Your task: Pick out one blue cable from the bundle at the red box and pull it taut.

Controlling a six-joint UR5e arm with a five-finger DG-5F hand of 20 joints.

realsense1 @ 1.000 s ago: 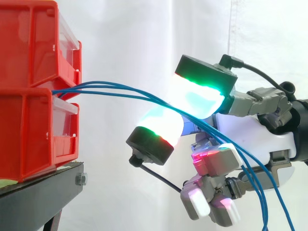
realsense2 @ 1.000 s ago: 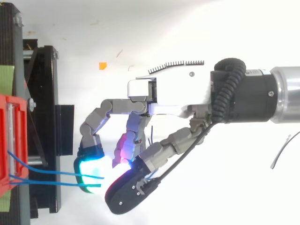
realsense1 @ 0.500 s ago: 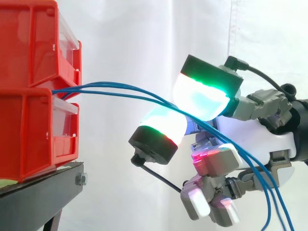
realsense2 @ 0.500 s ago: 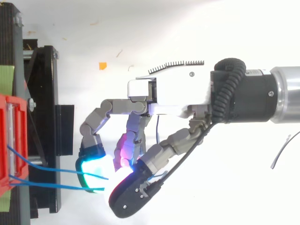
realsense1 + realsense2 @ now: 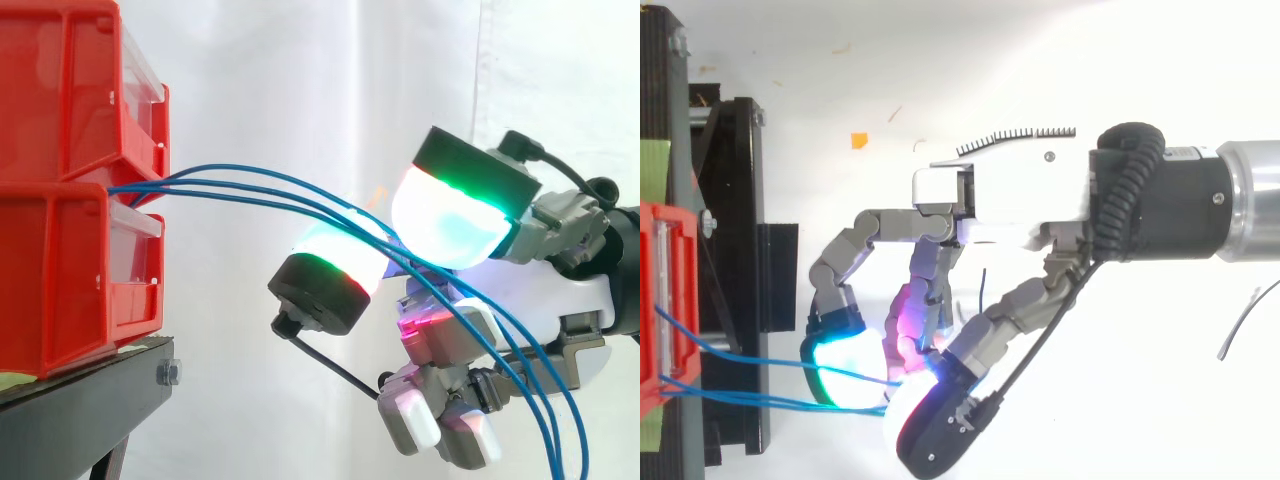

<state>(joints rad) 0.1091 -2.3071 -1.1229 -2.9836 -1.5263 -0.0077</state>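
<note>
Free white room at upper middle and bottom middle, blocked at left by red bins (image 5: 70,180), across the middle by blue cables (image 5: 250,190).

Two red bins (image 5: 60,270) stacked at left end of black stand (image 5: 90,400). Blue cables (image 5: 250,185) leave gap between upper and lower bin and arc rightward, slack. Cables pass through hand (image 5: 540,282) at right, then droop to view's lower right corner. White curtain (image 5: 300,80) behind.
</note>
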